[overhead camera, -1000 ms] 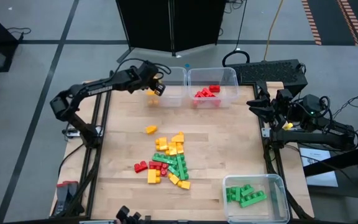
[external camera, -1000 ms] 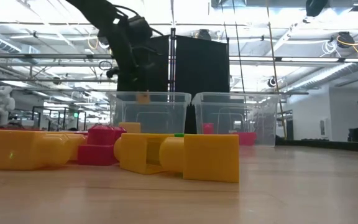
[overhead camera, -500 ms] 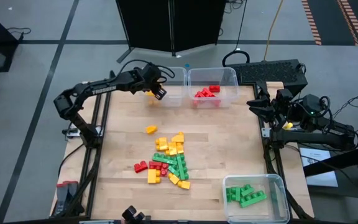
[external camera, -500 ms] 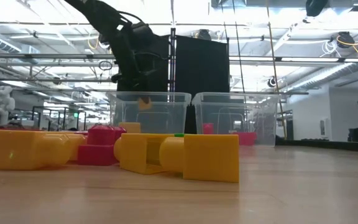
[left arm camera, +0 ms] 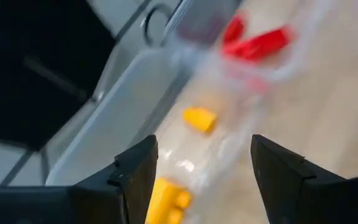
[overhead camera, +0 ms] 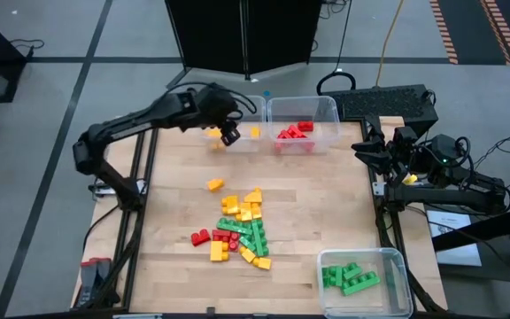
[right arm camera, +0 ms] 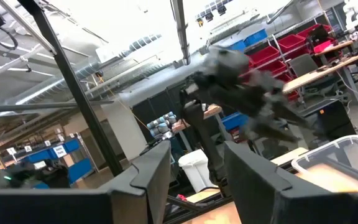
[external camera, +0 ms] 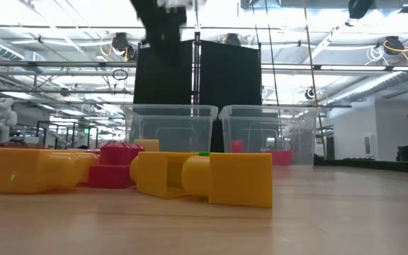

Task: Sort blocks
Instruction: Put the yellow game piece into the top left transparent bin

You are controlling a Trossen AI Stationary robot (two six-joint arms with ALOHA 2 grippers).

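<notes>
My left gripper (overhead camera: 229,136) (left arm camera: 204,171) hangs open above the far-left clear bin (overhead camera: 237,113), touching nothing. Two yellow blocks lie on that bin's floor (overhead camera: 255,132) (overhead camera: 212,133); the left wrist view shows one (left arm camera: 199,119) between my fingers and another (left arm camera: 166,200) nearer. Red blocks (overhead camera: 295,131) fill the neighbouring far bin. The main pile of red, yellow and green blocks (overhead camera: 239,230) lies mid-table, with one yellow block (overhead camera: 215,184) apart. My right gripper (overhead camera: 367,149) (right arm camera: 197,177) waits open at the table's right edge.
A clear bin with green blocks (overhead camera: 352,278) stands at the near right corner. In the low view, yellow blocks (external camera: 204,177) and a red one (external camera: 115,166) lie close in front, with both far bins (external camera: 170,127) (external camera: 264,131) behind. Bare wood surrounds the pile.
My left gripper carried a yellow block over the far-left bin, dipped slightly, then rose toward the top of the low view and shifted a little right. The block left the fingers and now lies inside the bin toward its right side.
</notes>
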